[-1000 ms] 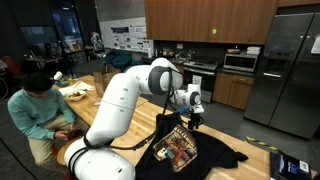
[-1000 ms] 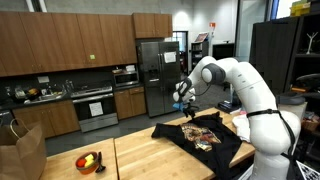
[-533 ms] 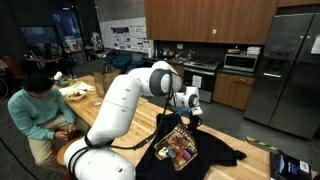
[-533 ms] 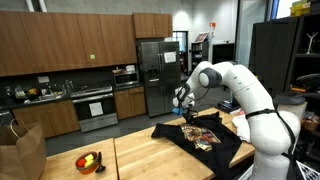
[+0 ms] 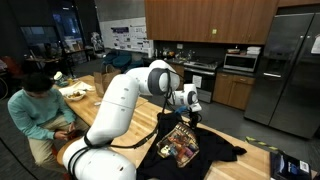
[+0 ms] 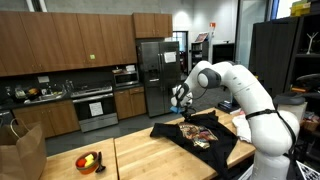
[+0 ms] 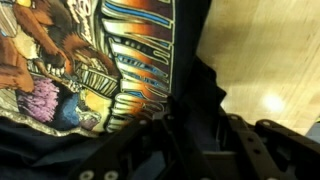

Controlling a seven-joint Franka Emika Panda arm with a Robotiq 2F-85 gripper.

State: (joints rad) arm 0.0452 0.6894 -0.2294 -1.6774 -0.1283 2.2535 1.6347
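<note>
Hovering low over the far edge of a black shirt [image 5: 214, 155], the end effector [image 5: 190, 114] points straight down from the white arm [image 5: 120, 100]. Both exterior views show it directly at the cloth, at the shirt's end farthest from the robot's base. The shirt [image 6: 222, 142] lies spread on the wooden tabletop [image 6: 150, 155], print side up, its coloured print [image 5: 180, 146] near the middle of the garment.

In the wrist view the print [image 7: 120, 60] fills the upper left, and a dark fold of the shirt runs down the centre. The finger linkages enter from the lower edge on either side of this fold. The tips are lost against the black cloth. Whether the jaws have pinched the fabric or only flank it cannot be told.

A seated person [image 5: 35, 105] in a teal top is beside the robot's base, well apart from the shirt. A bowl [image 6: 88, 161] of fruit rests on the adjoining tabletop section, beside a paper bag [image 6: 22, 150]. A steel fridge [image 6: 150, 75] stands against the kitchen wall behind.
</note>
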